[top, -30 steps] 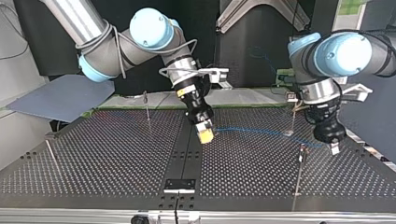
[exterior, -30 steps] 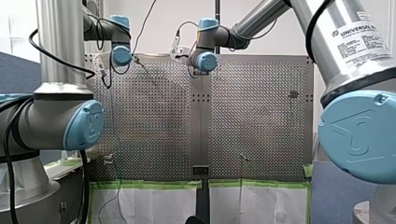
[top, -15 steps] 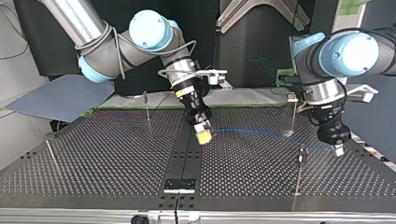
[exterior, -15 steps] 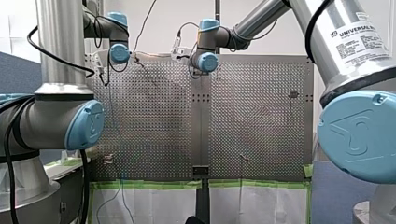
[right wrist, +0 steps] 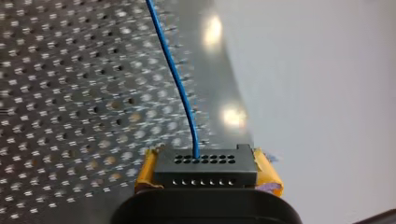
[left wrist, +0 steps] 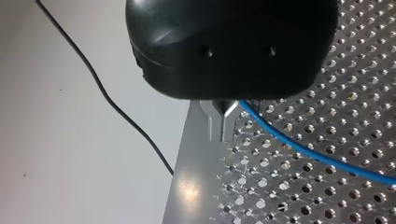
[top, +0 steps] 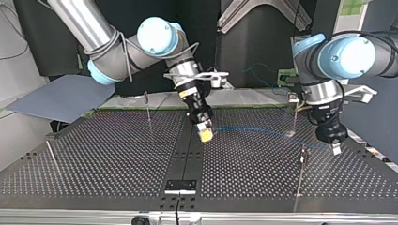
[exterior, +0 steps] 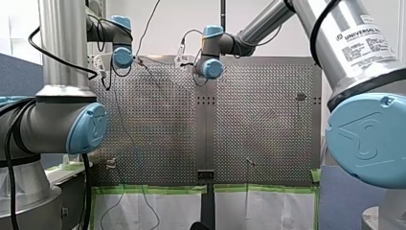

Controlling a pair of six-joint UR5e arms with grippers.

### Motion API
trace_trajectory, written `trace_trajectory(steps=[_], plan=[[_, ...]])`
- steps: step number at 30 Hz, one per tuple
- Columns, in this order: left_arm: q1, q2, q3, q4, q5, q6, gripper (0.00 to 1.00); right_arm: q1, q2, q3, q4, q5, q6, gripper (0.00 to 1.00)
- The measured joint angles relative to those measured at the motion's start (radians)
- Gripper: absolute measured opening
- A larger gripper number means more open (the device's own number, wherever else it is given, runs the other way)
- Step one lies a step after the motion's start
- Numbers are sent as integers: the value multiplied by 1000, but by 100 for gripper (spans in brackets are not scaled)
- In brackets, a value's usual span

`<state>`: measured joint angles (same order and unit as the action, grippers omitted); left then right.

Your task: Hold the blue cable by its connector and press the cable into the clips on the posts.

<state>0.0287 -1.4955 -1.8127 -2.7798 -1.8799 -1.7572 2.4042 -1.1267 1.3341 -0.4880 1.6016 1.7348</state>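
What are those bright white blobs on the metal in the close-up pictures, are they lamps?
Likely reflected light. Right wrist view: two bright spots on the table, on its smooth strip, beside the blue cable leaving the connector. Left wrist view: a fainter sheen on the table's bare edge ahead of my left gripper. Top view: no such hot spots.
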Motion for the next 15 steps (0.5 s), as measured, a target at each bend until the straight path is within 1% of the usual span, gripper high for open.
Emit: trace_trajectory(steps=[7,15], plan=[[0,-23,-1,0,13,11,0,-3,25,0,-2,2,0,0],[4,-58,12,3,28,21,0,-15,30,0,-4,3,0,0]])
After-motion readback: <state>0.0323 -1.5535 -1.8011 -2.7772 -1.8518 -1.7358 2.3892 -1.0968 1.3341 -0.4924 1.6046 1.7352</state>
